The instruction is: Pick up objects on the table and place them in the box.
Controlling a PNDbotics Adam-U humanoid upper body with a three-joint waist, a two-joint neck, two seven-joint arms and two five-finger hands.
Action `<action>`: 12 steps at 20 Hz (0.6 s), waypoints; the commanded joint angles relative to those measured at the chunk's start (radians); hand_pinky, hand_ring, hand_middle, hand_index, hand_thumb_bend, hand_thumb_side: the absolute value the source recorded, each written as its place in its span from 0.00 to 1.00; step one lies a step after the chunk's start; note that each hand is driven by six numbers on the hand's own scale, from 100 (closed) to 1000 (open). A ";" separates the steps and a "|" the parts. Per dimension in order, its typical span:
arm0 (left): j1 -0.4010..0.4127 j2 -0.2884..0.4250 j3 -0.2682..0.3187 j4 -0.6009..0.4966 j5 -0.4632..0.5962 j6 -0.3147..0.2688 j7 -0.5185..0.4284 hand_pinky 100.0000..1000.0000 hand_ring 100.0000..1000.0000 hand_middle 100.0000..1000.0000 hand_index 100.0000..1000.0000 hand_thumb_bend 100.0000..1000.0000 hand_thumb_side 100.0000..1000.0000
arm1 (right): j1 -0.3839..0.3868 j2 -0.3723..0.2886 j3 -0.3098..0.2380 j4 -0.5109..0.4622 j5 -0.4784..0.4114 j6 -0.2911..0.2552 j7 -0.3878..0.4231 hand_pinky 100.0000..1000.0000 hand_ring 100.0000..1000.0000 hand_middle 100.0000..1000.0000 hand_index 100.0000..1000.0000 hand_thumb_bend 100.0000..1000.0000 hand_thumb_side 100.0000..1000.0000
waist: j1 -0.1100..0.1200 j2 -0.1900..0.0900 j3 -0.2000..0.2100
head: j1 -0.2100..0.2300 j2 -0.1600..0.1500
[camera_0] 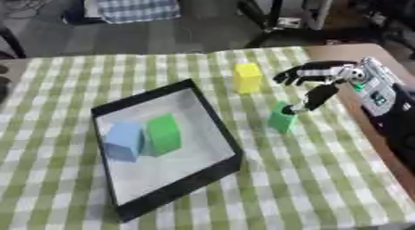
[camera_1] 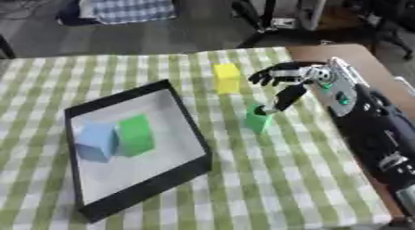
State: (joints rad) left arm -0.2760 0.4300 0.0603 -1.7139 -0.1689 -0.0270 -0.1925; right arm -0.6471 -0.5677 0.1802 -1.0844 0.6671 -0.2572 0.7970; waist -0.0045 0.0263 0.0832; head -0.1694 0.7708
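Observation:
A black box (camera_0: 180,189) with a pale floor lies tilted on the checked cloth at centre left. Inside it stand a light blue cube (camera_0: 124,140) and a green cube (camera_0: 165,134), side by side. A yellow block (camera_0: 247,77) stands upright beyond the box's far right corner. A small green block (camera_0: 281,119) sits to the right of the box. My right hand (camera_0: 323,75) hovers just above this block, open, its fingers stretched left towards the yellow block and its thumb (camera_0: 312,100) pointing down onto the block's top right edge. My left hand is out of sight.
My right forearm (camera_1: 365,118) runs along the table's right side over the bare brown edge (camera_0: 356,53). The green-and-white checked cloth (camera_0: 308,178) covers the rest. Chairs and furniture legs stand on the floor beyond the far edge.

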 commanded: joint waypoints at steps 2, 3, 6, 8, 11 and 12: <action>-0.008 0.014 0.011 -0.011 -0.003 -0.001 0.000 0.68 0.68 0.68 0.88 0.67 0.76 | -0.013 -0.011 0.001 0.030 0.084 -0.011 0.007 0.88 0.93 0.92 0.99 0.32 0.38 | -0.003 -0.021 0.002 | -0.003 -0.001; -0.008 0.013 0.010 -0.011 -0.004 -0.001 0.000 0.68 0.68 0.68 0.88 0.67 0.76 | -0.012 -0.008 0.000 0.041 0.105 -0.015 0.004 0.88 0.93 0.92 0.98 0.31 0.38 | -0.003 -0.021 0.002 | -0.003 -0.001; -0.006 0.012 0.010 -0.010 -0.005 0.000 -0.001 0.68 0.68 0.68 0.88 0.66 0.77 | -0.010 -0.001 -0.003 0.061 0.136 -0.029 -0.004 0.82 0.87 0.86 0.95 0.29 0.33 | -0.003 -0.021 0.002 | -0.003 -0.001; -0.004 0.012 0.010 -0.009 -0.005 0.001 -0.003 0.68 0.68 0.68 0.88 0.66 0.77 | -0.010 0.001 -0.004 0.061 0.144 -0.037 -0.019 0.76 0.80 0.79 0.90 0.26 0.29 | -0.003 -0.021 0.002 | -0.004 -0.001; -0.004 0.010 0.009 -0.008 -0.006 0.001 -0.004 0.68 0.68 0.68 0.88 0.66 0.77 | -0.011 -0.001 -0.010 0.041 0.164 -0.036 -0.084 0.53 0.52 0.49 0.66 0.13 0.13 | -0.003 -0.021 0.002 | -0.003 -0.001; -0.003 0.010 0.010 -0.007 -0.006 0.001 -0.004 0.68 0.68 0.68 0.88 0.66 0.77 | -0.011 -0.002 -0.012 0.033 0.169 -0.035 -0.113 0.52 0.51 0.47 0.63 0.13 0.12 | -0.003 -0.021 0.002 | -0.004 -0.001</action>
State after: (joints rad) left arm -0.2715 0.4291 0.0603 -1.7132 -0.1721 -0.0261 -0.1934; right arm -0.6416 -0.5485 0.1812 -1.0302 0.8235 -0.2923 0.7116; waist -0.0045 0.0263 0.0853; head -0.1701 0.7708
